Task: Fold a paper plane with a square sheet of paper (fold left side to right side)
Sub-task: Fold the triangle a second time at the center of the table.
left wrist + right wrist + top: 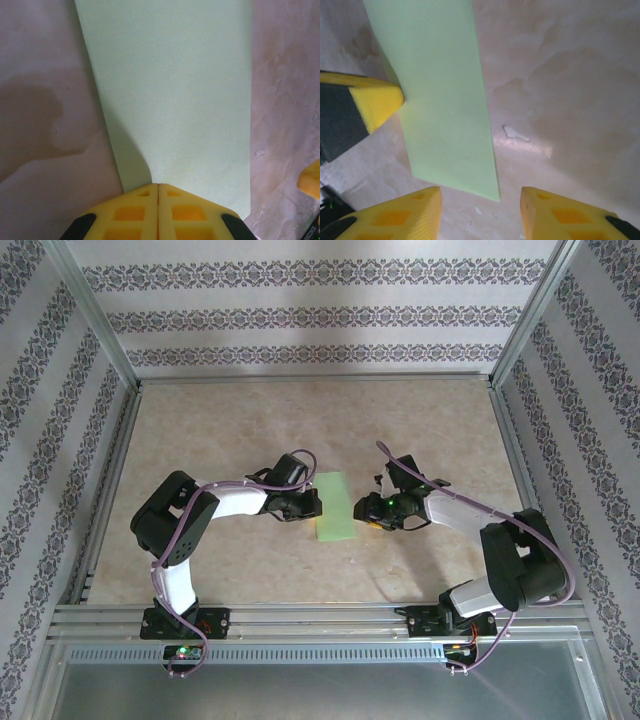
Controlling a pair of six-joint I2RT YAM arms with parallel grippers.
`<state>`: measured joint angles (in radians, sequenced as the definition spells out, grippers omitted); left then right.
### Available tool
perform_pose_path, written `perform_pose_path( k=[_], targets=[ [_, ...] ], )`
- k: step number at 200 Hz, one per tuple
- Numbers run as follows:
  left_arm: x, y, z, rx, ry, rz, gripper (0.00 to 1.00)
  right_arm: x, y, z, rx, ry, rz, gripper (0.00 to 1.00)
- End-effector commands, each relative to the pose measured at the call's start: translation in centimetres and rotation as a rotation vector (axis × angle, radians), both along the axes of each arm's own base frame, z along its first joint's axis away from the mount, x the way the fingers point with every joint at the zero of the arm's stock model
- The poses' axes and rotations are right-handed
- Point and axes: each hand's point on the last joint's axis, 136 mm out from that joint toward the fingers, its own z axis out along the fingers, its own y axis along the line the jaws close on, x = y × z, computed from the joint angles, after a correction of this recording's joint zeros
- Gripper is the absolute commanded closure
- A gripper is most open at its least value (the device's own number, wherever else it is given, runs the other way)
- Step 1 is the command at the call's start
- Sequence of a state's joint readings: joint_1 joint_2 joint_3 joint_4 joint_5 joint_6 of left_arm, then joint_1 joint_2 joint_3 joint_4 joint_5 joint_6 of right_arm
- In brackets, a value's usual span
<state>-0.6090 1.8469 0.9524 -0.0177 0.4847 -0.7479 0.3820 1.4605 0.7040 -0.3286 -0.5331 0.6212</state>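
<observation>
Looking at the left-to-right fold, you seem nearly done: the square sheet of paper [335, 506] lies mid-table as a narrow strip between the arms. Your left gripper [158, 186] is pressed together, apparently pinching its left edge. Your right gripper [480, 192] is spread just beside the right edge. Next you likely need to flatten the crease.

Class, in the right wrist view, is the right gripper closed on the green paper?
No: the right gripper is open, fingers apart, with the green paper lying flat on the table.

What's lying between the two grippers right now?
The folded light-green sheet of paper lies between the left gripper and right gripper, seen in the top external view.
</observation>
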Motion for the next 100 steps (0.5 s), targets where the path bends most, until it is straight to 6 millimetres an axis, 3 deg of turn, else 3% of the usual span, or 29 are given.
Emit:
perform_pose_path(
  k=[1, 44, 100],
  targets=[
    [-1.3, 0.9, -1.9, 0.073, 0.041, -0.013, 0.93, -1.1, 1.1, 0.2, 0.045, 0.062, 0.046, 0.54],
    [-1.4, 0.7, -1.5, 0.065, 0.032, -0.037, 0.92, -2.5, 1.6, -1.2, 0.004, 0.107, 0.082, 0.54],
    [-1.2, 0.8, 0.9, 0.051, -0.013, -0.065, 0.92, -2.0, 1.1, -1.0, -0.033, 0.07, 0.066, 0.54]
  ],
)
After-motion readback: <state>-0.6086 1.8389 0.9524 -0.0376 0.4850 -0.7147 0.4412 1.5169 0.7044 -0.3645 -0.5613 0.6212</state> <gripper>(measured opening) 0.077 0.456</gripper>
